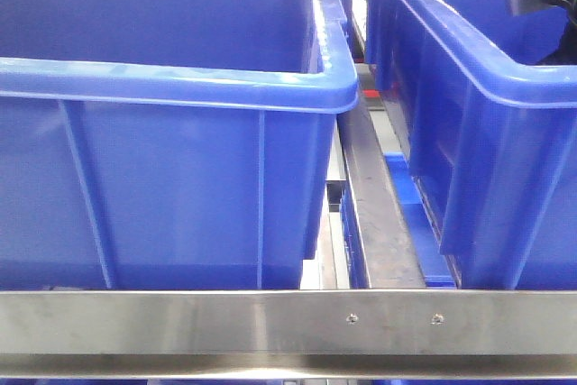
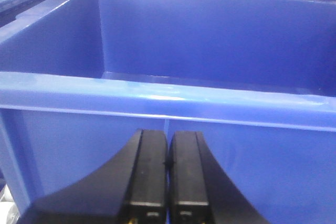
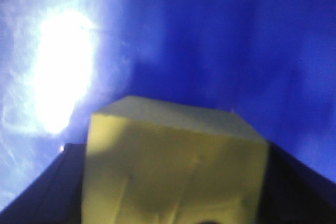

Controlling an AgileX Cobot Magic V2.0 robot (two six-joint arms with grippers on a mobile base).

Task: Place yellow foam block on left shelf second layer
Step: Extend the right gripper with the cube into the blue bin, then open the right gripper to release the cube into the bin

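Foam fills the right wrist view: the bright yellow, matte, sharp-edged foam block sits clamped in the right hand, dark fingers flanking it, above a glossy blue plastic surface. The left hand is clenched empty before a large blue plastic bin. A steel shelf rail runs below.

We see two blue bins, left bin and right bin, open-topped; between them only a narrow gap over a steel rail.
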